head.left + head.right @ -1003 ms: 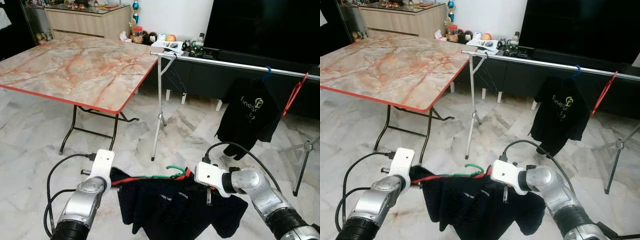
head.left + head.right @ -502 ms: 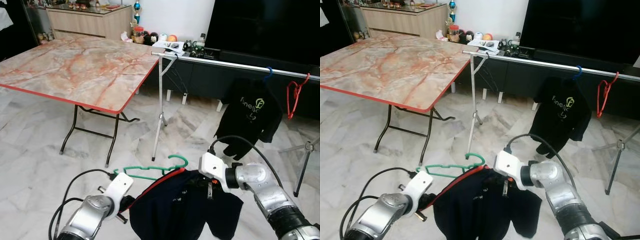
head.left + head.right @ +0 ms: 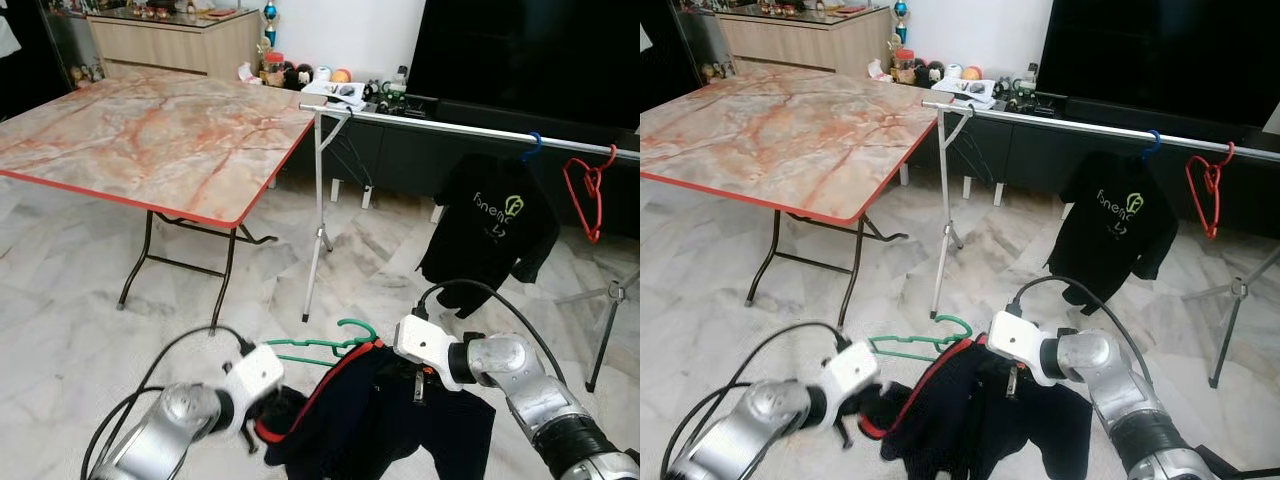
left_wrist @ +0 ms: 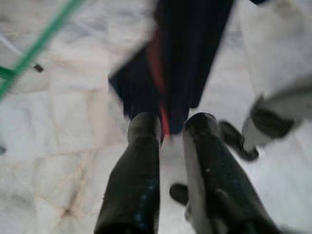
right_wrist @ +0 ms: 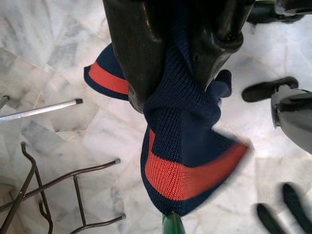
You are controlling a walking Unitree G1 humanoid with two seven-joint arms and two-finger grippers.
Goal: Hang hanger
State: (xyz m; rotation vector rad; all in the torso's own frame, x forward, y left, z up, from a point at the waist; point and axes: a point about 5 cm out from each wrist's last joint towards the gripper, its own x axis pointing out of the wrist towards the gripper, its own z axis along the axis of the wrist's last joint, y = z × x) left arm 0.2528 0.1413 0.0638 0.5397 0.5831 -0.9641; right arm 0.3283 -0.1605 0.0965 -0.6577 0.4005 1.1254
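We've got both grippers, left [image 3: 262, 418] and right [image 3: 420, 385], with fingers clamped on the navy shirt [image 3: 385, 420] low over the floor, so the green hanger [image 3: 325, 345] could slip out.

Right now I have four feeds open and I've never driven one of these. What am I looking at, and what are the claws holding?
The two wide pictures come from the robot's head, looking down past its two silver arms. The two close pictures come from a camera on each wrist, looking along that claw's black fingers.

The right claw is shut on a navy knitted garment with red trim, which hangs from it above the marble floor. The left claw is pinching the same garment's edge. A green plastic hanger sits at the garment's top.

Ahead stands a silver metal clothes rail carrying a black printed T-shirt and a red hanger. To the left is a marble-patterned folding table.
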